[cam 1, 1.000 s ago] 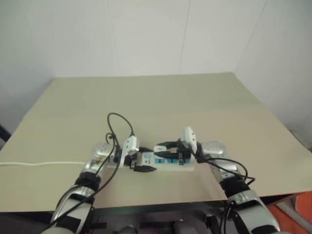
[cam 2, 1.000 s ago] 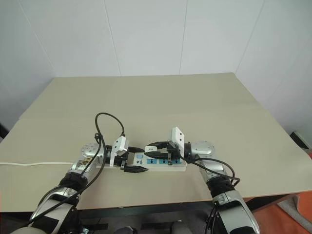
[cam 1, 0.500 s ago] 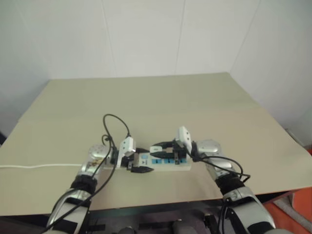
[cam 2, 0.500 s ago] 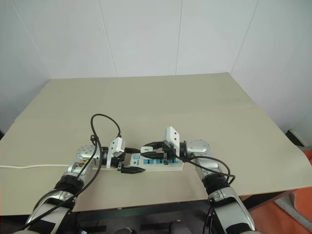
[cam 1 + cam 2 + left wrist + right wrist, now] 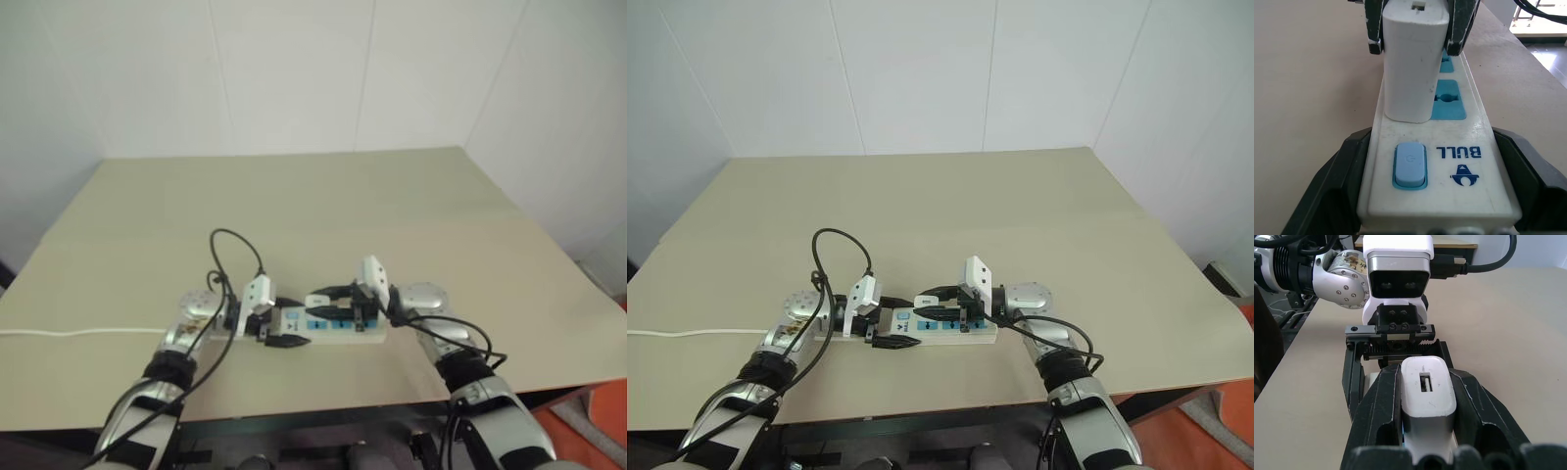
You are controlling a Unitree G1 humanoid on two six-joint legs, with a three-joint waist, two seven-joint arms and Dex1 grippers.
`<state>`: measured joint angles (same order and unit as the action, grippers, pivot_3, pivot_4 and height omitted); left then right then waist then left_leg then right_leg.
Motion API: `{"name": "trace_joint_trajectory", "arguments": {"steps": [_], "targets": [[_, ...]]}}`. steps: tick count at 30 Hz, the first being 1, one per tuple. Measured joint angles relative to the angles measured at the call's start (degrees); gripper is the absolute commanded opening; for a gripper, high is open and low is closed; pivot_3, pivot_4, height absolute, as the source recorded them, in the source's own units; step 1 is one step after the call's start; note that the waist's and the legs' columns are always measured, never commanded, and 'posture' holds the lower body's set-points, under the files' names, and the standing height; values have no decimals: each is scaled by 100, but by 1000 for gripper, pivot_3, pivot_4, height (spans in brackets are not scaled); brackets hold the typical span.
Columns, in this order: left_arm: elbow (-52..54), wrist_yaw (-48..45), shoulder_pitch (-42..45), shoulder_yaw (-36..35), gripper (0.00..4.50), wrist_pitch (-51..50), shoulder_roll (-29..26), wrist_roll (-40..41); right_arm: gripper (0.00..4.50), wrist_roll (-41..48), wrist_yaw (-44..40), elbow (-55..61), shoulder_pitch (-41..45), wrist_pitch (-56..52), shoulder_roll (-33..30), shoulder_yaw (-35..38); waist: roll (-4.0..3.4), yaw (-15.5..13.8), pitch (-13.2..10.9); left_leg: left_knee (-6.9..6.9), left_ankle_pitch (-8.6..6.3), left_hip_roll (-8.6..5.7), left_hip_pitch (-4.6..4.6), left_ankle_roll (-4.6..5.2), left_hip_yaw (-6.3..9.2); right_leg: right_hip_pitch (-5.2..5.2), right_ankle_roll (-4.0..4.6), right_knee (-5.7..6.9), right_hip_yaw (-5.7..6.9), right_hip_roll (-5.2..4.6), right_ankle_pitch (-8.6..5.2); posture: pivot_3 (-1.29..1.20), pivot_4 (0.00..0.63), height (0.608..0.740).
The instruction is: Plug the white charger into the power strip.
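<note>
The power strip, a long white bar with blue sockets and a blue switch, lies on the tan table near its front edge. My left gripper is shut on the switch end of the strip, one black finger pressed against each long side. The white charger stands upright on the socket closest to the switch, its base against the strip's face. My right gripper is shut on the charger, coming in from the opposite side, a finger on each flank.
The strip's thin white cord runs left across the table to its edge. The table's front edge lies just below the grippers. White walls stand behind the table.
The head camera has shifted slightly. Both grippers, the charger and the strip hold their places.
</note>
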<state>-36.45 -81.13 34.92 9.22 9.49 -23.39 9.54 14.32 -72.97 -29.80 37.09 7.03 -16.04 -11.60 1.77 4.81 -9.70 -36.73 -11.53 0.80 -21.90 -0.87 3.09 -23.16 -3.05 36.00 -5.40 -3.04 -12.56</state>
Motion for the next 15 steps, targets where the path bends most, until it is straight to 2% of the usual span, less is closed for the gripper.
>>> {"name": "trace_joint_trajectory", "arguments": {"steps": [13,15], "targets": [[-22,-6,1,-12,3300,0,-20,0,1188,-8,68,-55,92,-9,1,-105,0,20,0,0,0,1,7,0,-1,1,0,4,-1,1,0,0,150,740],[-22,-6,1,-12,3300,0,-22,0,1909,-17,65,-59,108,-50,-3,-114,0,22,0,0,0,1,7,0,0,1,0,4,-1,1,0,0,150,740]]}}
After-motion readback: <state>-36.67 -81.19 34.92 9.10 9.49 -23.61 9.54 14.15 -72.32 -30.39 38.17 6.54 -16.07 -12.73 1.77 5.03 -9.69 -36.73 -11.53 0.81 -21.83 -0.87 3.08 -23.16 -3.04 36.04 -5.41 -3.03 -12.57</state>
